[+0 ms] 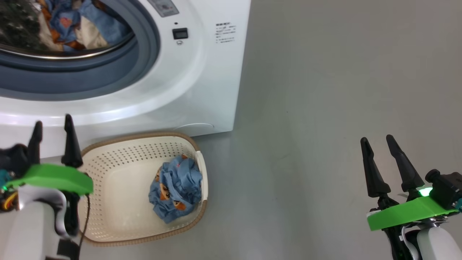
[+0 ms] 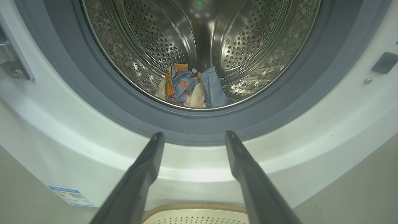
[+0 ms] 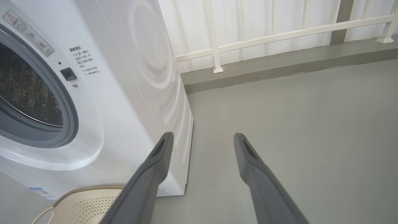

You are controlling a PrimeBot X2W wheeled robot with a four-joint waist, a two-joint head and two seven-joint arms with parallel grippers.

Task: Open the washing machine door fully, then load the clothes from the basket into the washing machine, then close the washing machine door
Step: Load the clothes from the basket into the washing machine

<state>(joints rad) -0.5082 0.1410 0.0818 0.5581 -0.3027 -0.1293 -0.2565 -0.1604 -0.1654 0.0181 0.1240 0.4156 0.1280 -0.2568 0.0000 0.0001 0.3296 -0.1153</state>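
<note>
Floor: smooth matte grey floor point(image 1: 325, 90), evenly lit, with a soft sheen close to the robot.
Background: a white panelled wall point(image 3: 248, 18) with a cream railing point(image 3: 279, 35) in front of it; a raised grey kerb point(image 3: 279, 67) runs along its foot.
Appliance: the washing machine point(image 1: 202, 72) stands on the grey surface at the left of the head view, its plain right side facing open ground. Its round opening stands uncovered.
Opening: a grey-blue seal point(image 2: 93, 93) rings the perforated steel drum point(image 2: 248, 40); a dark latch socket point(image 1: 179, 33) sits right of it, and a blue label point(image 2: 71, 196) marks the lower front corner.
Inside: garments point(image 2: 189, 88) in blue, orange and cream lie heaped at the bottom of the drum.
Container: the basket point(image 1: 119, 173) sits on the ground just in front of the machine's base, below the opening.
Remaining load: a blue bundle point(image 1: 177, 187) with orange prints lies against the basket's right wall.
Left arm: the left gripper point(image 1: 53, 121) hangs over the basket's left rim, fingers spread wide and empty, pointing at the machine's front below the opening.
Right arm: the right gripper point(image 1: 376, 138) is well apart over bare ground to the machine's right, fingers wide and empty.
</note>
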